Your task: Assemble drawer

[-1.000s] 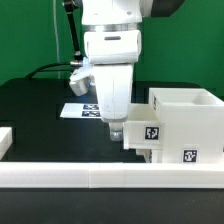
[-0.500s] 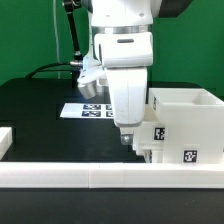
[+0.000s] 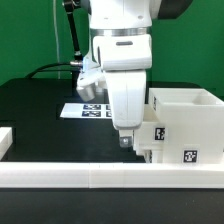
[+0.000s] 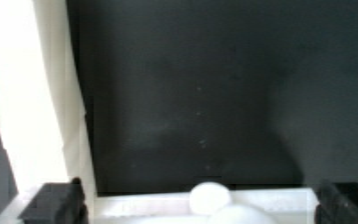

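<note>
Two tags visible on drawer [image 3: 182, 122] at right of exterior frame, black-and-white patterns, no readable writing; drawer's right side cut off by frame edge, lower part behind border wall [image 3: 110, 178]; gripper [image 3: 126, 137] at frame centre hides drawer's left corner; jaws look spread in wrist view, dark fingers [image 4: 51, 202] at both lower corners, round white knob [image 4: 211, 194] between, contact unclear, blurred; marker board [image 3: 82, 110] on black worktop [image 3: 40, 110], partly hidden behind arm.
</note>
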Available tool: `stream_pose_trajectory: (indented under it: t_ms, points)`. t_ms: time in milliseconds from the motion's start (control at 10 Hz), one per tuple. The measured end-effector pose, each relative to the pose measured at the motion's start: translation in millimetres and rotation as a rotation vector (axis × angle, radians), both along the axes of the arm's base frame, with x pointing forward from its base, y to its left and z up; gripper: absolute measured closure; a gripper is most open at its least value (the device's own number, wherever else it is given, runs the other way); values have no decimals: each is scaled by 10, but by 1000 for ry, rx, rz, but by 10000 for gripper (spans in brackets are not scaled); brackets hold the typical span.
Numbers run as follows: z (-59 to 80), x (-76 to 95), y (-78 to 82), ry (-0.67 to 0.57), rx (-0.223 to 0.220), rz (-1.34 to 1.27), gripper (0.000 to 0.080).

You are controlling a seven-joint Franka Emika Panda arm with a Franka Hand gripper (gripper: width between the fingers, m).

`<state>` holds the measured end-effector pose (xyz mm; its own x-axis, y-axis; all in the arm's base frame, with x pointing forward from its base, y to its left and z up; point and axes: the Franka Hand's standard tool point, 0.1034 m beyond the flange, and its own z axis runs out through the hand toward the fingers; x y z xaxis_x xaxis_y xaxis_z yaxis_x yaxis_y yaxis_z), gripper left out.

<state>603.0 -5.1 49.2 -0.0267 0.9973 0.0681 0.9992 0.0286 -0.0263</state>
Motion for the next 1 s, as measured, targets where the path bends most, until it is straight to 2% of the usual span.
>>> stream_pose_trajectory:
  t_ms: [300, 900, 1000]
  points:
    - [-35, 91, 101, -14, -23, 50, 151]
    - [-33, 95, 103, -18, -29, 58, 151]
    - [-21, 106, 107, -29, -40, 74, 151]
